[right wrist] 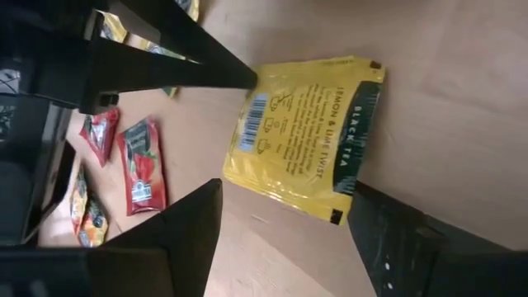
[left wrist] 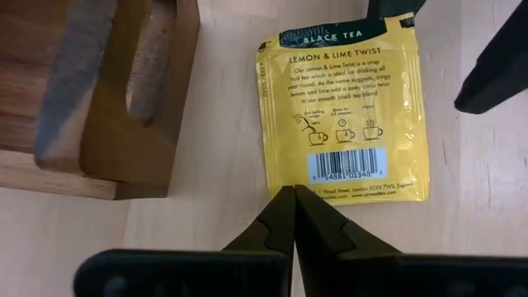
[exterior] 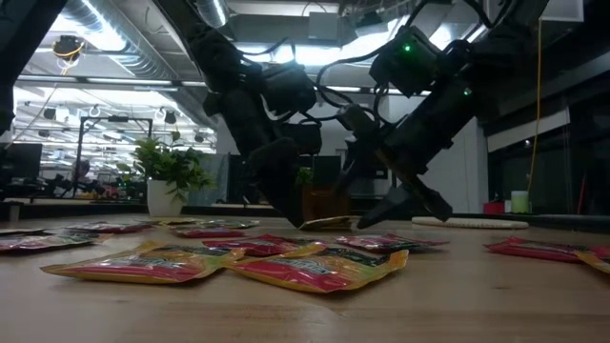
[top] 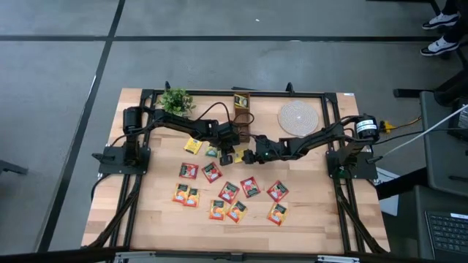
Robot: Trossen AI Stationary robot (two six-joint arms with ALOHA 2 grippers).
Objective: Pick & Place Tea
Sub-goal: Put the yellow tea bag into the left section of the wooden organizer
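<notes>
A yellow tea sachet (left wrist: 342,115) marked lemon and lime black tea lies back-side up at mid-table (top: 238,155), beside the wooden box (left wrist: 124,99). My left gripper (left wrist: 293,202) is shut at the sachet's barcode end. My right gripper (right wrist: 285,210) is open, coming from the opposite side, one finger on either side of the sachet (right wrist: 301,124) without touching it. Several other red, orange, yellow and green sachets (top: 230,191) lie flat on the near half of the table. My left gripper pinches the yellow sachet near one corner of its barcode-end edge (left wrist: 294,188), between the tips of its two shut fingers (right wrist: 239,78). The fingers slant down from the table's left. In the low view the sachet (exterior: 329,223) sits just above the table, nearly flat.
The wooden box (top: 241,117) stands at the far middle, holding a sachet. A small potted plant (top: 176,101) is at the far left and a round woven mat (top: 299,117) at the far right. Loose sachets (exterior: 315,267) crowd the near table. The two grippers are close together.
</notes>
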